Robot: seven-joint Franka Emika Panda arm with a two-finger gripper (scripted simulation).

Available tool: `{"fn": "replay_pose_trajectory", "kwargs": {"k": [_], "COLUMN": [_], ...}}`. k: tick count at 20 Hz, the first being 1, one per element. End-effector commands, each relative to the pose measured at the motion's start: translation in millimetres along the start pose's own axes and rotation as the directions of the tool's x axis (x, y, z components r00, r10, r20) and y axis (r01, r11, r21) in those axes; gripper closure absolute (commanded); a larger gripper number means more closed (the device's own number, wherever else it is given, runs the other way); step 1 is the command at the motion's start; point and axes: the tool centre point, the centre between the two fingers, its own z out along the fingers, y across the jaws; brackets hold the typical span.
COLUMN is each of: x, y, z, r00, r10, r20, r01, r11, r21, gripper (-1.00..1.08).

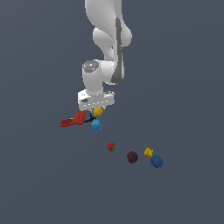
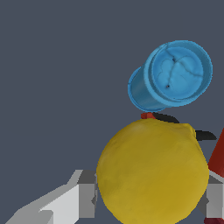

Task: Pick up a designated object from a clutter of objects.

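Observation:
The designated object, a mustard-yellow lumpy ball (image 1: 98,111) (image 2: 152,173), sits between my fingers right under the white hand. My gripper (image 1: 97,113) (image 2: 151,197) is shut on it, with one grey finger (image 2: 86,199) on each side pressed against the ball. Whether the ball is off the floor cannot be told. The light-blue knobbly piece (image 1: 96,126) (image 2: 170,76) lies just beyond the ball, apart from it. The red flat tool (image 1: 74,120) (image 2: 218,153) lies close beside the hand, on the exterior view's left.
Further clutter lies apart toward the exterior view's right: a strawberry (image 1: 111,147), a dark maroon ball (image 1: 132,157), a small yellow cube (image 1: 148,152) and a blue ball (image 1: 156,161). The floor is plain dark grey.

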Motion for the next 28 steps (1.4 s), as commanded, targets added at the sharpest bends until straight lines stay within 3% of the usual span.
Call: {"fn": "replay_pose_trajectory", "kwargs": {"k": [1,28], "x": [13,181], "y": [-6,-86], "z": [-16,-215], "r00": [1.0,1.0], "r10": [0.001,0.002], "r20": [0.0,-0.001], "r01": [-0.001,-0.002], "r11": [1.0,1.0], "r21": [-0.002,-0.004], "gripper": [1.08,1.08]}}
